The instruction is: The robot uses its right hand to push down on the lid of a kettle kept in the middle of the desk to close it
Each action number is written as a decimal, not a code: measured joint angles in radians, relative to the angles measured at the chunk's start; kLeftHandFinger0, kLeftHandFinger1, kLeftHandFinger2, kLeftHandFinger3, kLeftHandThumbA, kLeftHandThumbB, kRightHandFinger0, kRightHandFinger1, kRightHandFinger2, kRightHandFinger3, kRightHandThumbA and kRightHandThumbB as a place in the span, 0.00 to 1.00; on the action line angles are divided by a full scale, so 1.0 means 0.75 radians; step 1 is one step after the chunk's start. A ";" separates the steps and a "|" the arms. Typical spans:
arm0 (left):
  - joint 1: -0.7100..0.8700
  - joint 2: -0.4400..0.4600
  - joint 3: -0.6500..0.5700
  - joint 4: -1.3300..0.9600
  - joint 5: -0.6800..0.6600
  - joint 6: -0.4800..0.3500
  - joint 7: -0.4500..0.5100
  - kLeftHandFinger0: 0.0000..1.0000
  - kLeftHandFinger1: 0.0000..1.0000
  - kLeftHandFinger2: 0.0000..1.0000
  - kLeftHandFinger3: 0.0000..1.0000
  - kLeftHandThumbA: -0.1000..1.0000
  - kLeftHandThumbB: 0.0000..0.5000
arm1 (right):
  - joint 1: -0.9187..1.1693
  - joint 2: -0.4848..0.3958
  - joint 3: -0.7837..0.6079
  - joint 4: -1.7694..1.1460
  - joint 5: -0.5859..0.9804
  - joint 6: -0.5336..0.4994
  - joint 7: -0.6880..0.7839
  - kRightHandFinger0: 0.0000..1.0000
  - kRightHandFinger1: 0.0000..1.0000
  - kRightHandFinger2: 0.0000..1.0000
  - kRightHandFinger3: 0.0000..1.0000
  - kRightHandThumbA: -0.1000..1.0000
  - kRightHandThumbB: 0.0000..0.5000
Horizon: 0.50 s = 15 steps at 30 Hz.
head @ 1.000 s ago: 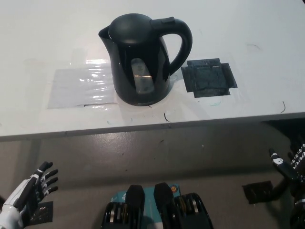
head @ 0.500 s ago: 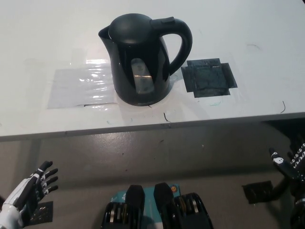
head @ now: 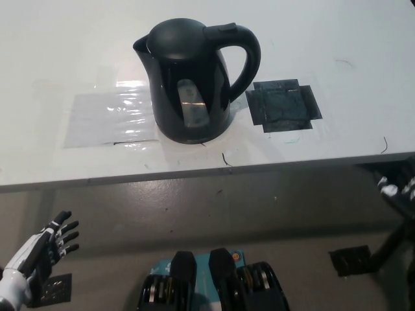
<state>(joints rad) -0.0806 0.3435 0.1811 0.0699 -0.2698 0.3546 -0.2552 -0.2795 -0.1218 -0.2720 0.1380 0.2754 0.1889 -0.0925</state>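
A white desk [head: 58, 39] fills the upper part of the head view, its grey front edge running across the picture just below the middle, with a grey floor [head: 214, 214] below it. The desk top is marked here and there by thin dark scuffs and short stray lines near the front edge and on the far right. A black kettle [head: 191, 81] stands upright near the middle of the desk, its domed lid [head: 176, 37] lying down flush on the body, its spout turned to picture left and its loop handle [head: 246, 55] to picture right; a narrow clear window on its front catches some light. Under and to the left of the kettle lies a patch of shiny clear tape [head: 107, 120], and just to the right of the kettle, close to but apart from its base, sits a dark square patch of tape [head: 284, 105]. Two small dark squares lie on the floor, one at lower left [head: 55, 288] and one at lower right [head: 350, 260]. The white left hand [head: 42, 249] rests low at the lower left, well below the desk, fingers spread apart and holding nothing. The black right hand [head: 399, 191] shows only partly at the right edge, just under the desk's front edge and far from the kettle; whether it is open or closed cannot be told.
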 measured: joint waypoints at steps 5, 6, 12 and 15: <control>0.000 0.004 -0.002 0.008 0.000 0.001 0.000 1.00 1.00 1.00 1.00 0.83 0.27 | -0.036 -0.077 -0.006 0.191 0.006 -0.015 0.031 1.00 1.00 1.00 1.00 0.81 0.00; -0.001 0.005 -0.002 0.011 0.000 0.001 0.000 1.00 1.00 1.00 1.00 0.83 0.29 | -0.037 -0.078 -0.008 0.246 0.006 -0.021 0.034 1.00 1.00 1.00 1.00 0.79 0.00; -0.011 0.011 -0.005 0.015 0.001 0.001 -0.001 1.00 1.00 1.00 1.00 0.84 0.33 | -0.031 -0.061 -0.020 0.426 0.005 -0.039 0.036 1.00 1.00 1.00 1.00 0.78 0.04; -0.017 0.012 -0.007 0.015 0.001 0.001 -0.001 1.00 1.00 1.00 1.00 0.84 0.32 | -0.030 -0.055 -0.021 0.412 0.004 -0.043 0.035 1.00 1.00 1.00 1.00 0.80 0.00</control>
<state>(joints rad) -0.0931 0.3527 0.1761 0.0814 -0.2688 0.3554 -0.2557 -0.3018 -0.1630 -0.2880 0.4472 0.2780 0.1567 -0.0661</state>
